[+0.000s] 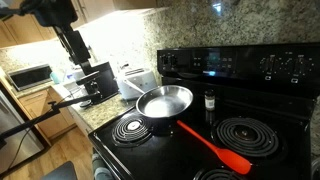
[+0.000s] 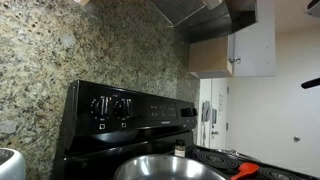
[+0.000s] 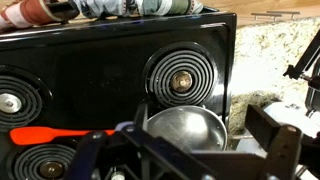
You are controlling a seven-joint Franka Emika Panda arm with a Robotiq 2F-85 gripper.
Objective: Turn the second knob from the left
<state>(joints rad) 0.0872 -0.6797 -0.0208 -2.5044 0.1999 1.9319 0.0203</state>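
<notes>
My gripper [image 3: 190, 152]: fingers spread wide, seen along the bottom edge of the wrist view.
My arm [image 1: 62, 28]: high and off to the side of the stove, well apart from the knobs.
Second knob from the left [image 2: 122, 105]: on the black control panel [image 2: 150, 112] at the back of the stove, just beside the first knob [image 2: 100, 107]. Its pointer setting is too small to read.
Pan [image 1: 165, 101]: silver, on the cooktop in front of the panel. In the wrist view it lies directly ahead of my gripper.
Red spatula [image 1: 214, 147]: flat across the cooktop, one end near the pan's rim.
Small bottle [image 1: 209, 101]: upright just beside the pan, in front of the panel.
Coil burner [image 3: 183, 80]: bare, beyond the pan in the wrist view.
Microwave [image 1: 30, 77]: on the counter, well apart from the stove.
</notes>
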